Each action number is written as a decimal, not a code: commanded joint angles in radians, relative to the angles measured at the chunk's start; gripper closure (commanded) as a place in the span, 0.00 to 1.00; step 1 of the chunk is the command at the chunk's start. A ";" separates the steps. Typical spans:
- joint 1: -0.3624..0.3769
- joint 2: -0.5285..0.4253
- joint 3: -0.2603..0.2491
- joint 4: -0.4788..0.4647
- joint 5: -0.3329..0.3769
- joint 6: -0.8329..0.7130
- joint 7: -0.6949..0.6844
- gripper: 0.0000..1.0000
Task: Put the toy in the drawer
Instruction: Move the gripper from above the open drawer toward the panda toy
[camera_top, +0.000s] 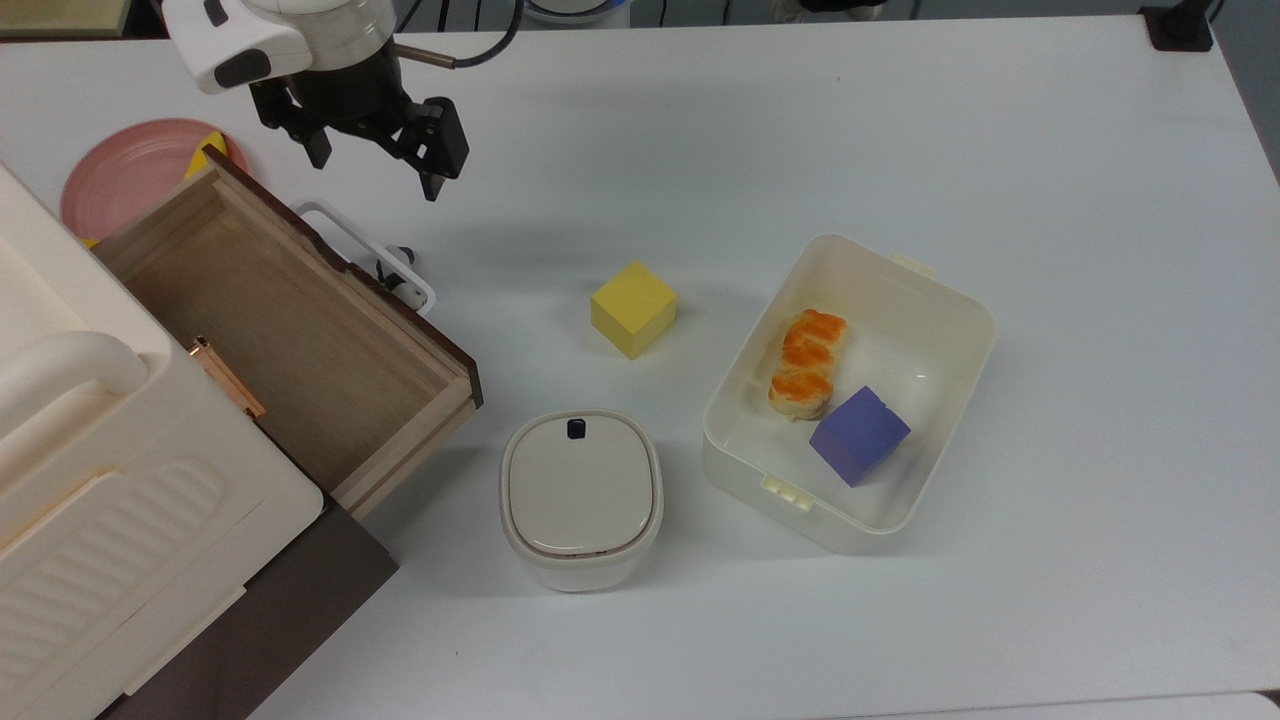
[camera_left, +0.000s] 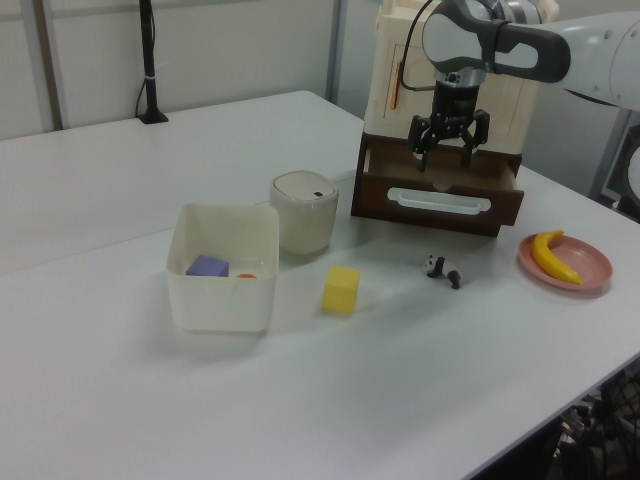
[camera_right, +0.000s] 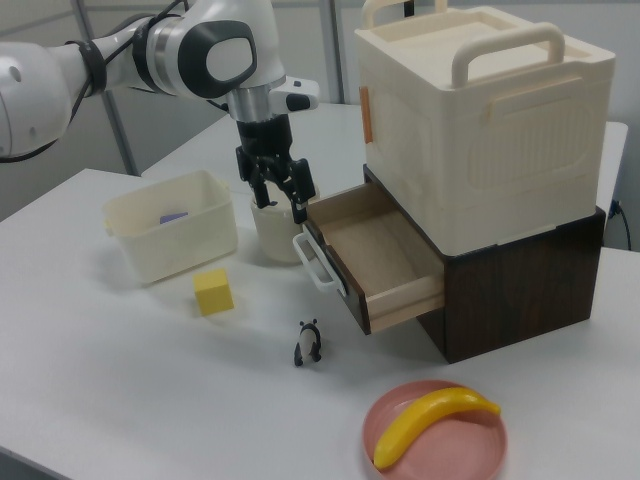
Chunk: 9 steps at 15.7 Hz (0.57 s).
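Toy (camera_right: 308, 343) on the table just in front of the open drawer (camera_right: 385, 252), looking tiny, light, rigid, likely to tip or skid; best pinched across the body; gripper (camera_right: 283, 190) above the drawer front, fingers apart, holding nothing.

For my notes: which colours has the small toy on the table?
Black and white, like a panda; right view shows it best.
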 joint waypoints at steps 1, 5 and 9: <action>0.002 -0.036 -0.004 -0.030 0.010 0.001 0.009 0.00; 0.002 -0.036 -0.004 -0.032 0.008 0.003 0.006 0.00; 0.001 -0.036 -0.004 -0.030 0.008 0.003 0.014 0.00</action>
